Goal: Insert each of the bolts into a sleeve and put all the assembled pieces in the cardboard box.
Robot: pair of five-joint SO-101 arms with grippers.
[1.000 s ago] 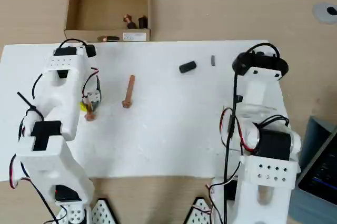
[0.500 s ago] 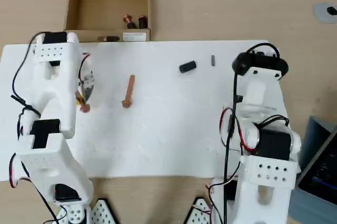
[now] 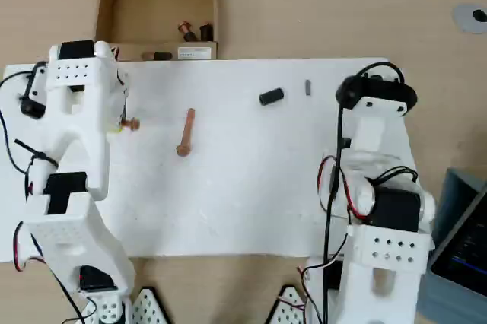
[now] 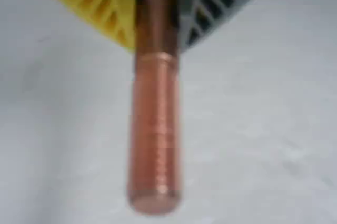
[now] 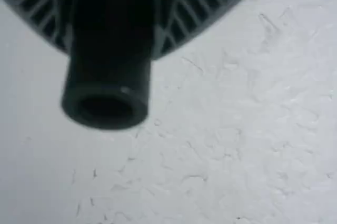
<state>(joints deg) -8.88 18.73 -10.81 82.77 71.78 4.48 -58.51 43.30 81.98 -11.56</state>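
High view, step: a copper bolt (image 3: 131, 123) pokes out beside the left arm (image 3: 76, 111) at the left of the frame. Mating bolt and sleeve looks to be the step in hand.
High view, waiting: a second bolt (image 3: 185, 132) lies left of centre and a loose sleeve (image 3: 271, 96) right of upper centre. An assembled piece (image 3: 186, 31) lies in the cardboard box (image 3: 148, 4) at upper left.
High view, surface: a white sheet (image 3: 243, 187) covers the wooden desk (image 3: 304, 20).
Left wrist view: the left hand (image 4: 156, 45) is clamped on the copper bolt's head end, with the threaded shank free.
Right wrist view: the right hand (image 5: 110, 40) is closed around a black sleeve (image 5: 108, 77), its bore open.
Next move: bring both arms together, line the shank up with the bore, then push.
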